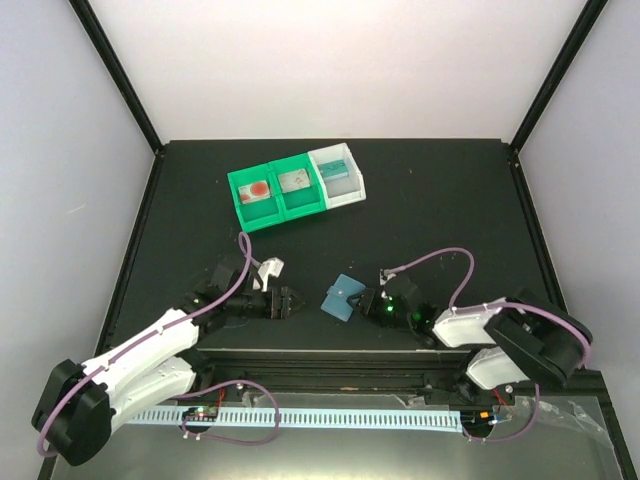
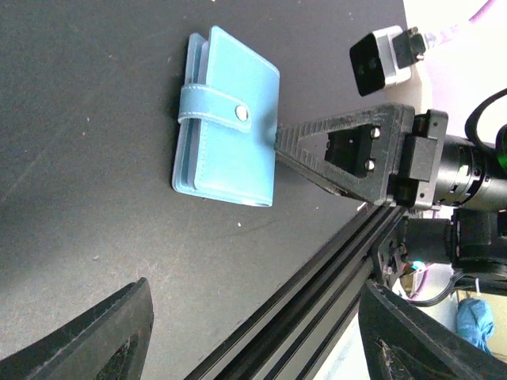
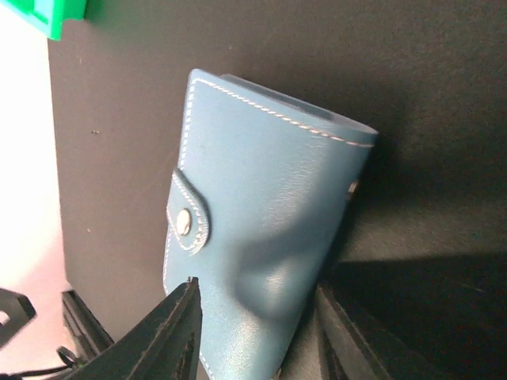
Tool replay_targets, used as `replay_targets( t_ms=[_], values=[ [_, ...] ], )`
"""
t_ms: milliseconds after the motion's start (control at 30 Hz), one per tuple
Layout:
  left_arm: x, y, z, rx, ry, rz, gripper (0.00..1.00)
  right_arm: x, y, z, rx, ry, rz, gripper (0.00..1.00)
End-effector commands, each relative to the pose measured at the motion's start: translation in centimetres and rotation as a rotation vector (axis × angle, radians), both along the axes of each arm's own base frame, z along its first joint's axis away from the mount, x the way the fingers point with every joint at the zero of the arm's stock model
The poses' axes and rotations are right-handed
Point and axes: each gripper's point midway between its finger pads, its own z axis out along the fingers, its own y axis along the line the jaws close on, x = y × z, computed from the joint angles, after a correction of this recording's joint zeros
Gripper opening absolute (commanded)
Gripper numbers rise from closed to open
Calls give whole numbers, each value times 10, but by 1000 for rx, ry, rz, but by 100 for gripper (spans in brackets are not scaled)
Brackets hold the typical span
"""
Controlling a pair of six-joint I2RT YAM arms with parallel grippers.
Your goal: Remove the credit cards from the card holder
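Right gripper (image 3: 255,289) is open at the card holder (image 3: 269,182).
Left gripper (image 2: 253,289) is hovering spread wide, the holder lying just ahead of it.

Overhead and both close wrist views share the card holder (image 1: 341,297).

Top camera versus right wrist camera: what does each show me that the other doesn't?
Only the top camera: the left gripper, open, just left of the card holder, plus the white bin at the back. Only the right wrist camera: the strap snapped shut across the cover, and a shadow on the cover by the right gripper's open fingers. Both: the blue card holder lying closed on the black table, and at least part of a green bin.
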Motion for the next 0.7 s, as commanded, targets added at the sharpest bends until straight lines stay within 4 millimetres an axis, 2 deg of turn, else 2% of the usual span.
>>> replay_targets(
  t_ms=[0, 167, 333, 533, 667],
  values=[
    [-3, -3, 2, -23, -11, -15, 73, 4, 10, -6, 59, 34, -15, 38],
    [-4, 3, -1, 20, -14, 4, 70, 5, 14, -12, 81, 35, -10, 19],
    [-4, 6, 9, 20, -27, 24, 69, 6, 19, -3, 99, -1, 15, 1],
    [-4, 10, 31, -7, -65, 51, 68, 7, 19, 23, 82, -62, 46, 1],
    [4, 25, 35, 112, -111, 111, 65, 3, 15, 41, 48, -84, 51, 1]
  ],
)
